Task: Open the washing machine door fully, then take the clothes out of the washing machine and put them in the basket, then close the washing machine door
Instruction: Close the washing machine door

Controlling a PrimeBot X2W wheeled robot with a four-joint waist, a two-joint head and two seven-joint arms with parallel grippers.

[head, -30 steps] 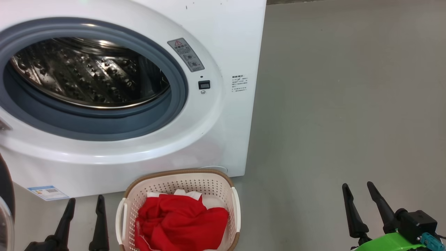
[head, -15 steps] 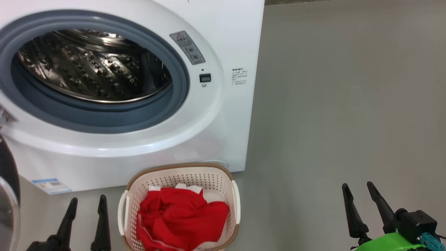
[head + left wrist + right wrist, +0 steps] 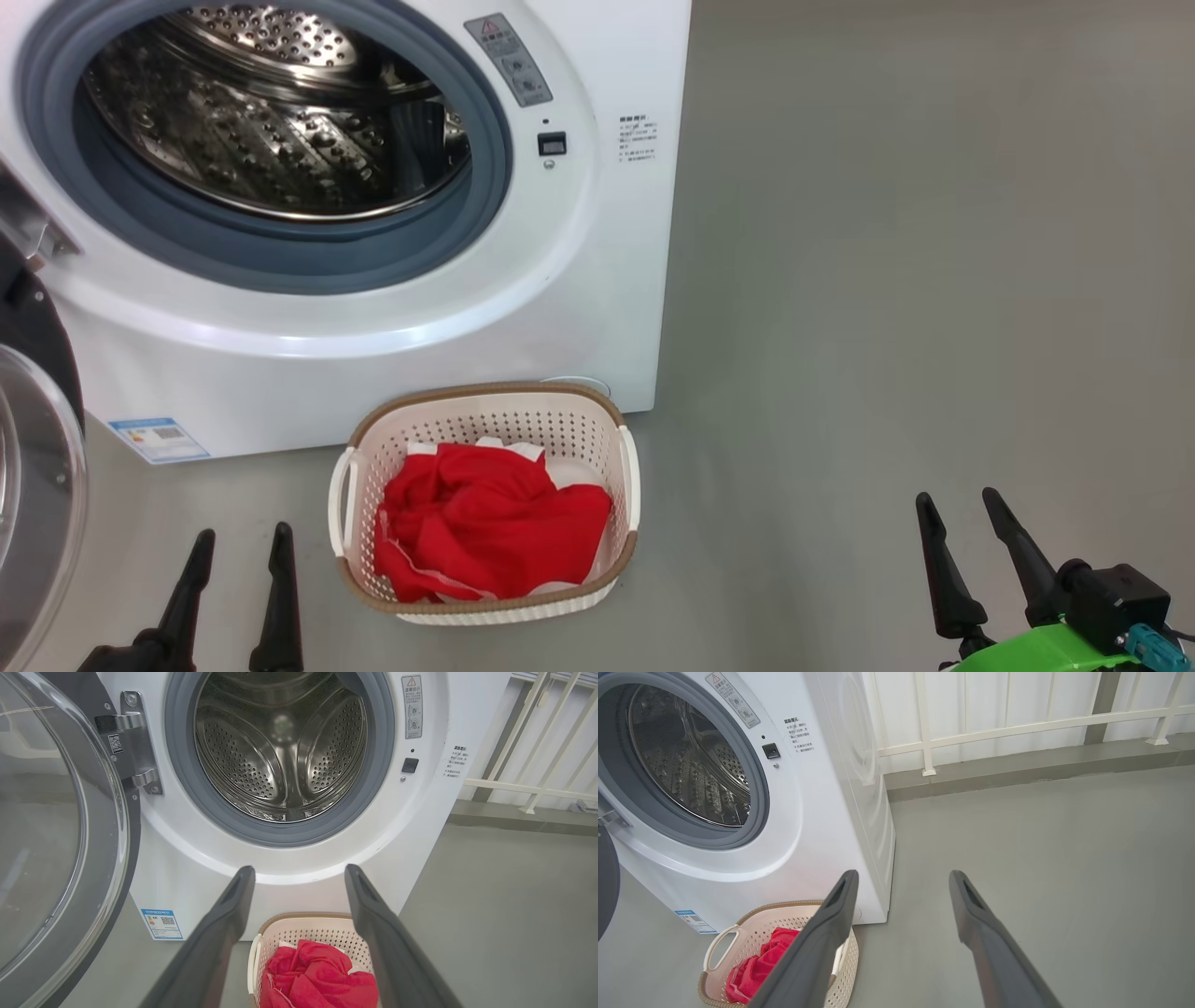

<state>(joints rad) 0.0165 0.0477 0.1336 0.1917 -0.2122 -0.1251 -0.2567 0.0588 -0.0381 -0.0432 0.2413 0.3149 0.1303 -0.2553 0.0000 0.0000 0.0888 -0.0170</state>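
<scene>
Red clothes (image 3: 485,527): heaped in the basket (image 3: 485,391), on the floor (image 3: 887,280) just before the washing machine (image 3: 597,280). Your washing machine door (image 3: 42,448): open. Your left gripper (image 3: 244,532) and right gripper (image 3: 956,495): jaws spread wide, holding nothing.

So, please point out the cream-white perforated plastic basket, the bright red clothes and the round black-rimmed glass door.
Cream-white perforated plastic basket (image 3: 523,425), head view: far inner wall.
Bright red clothes (image 3: 490,537), head view: middle of the heap.
Round black-rimmed glass door (image 3: 42,826), left wrist view: clear glass window.
</scene>
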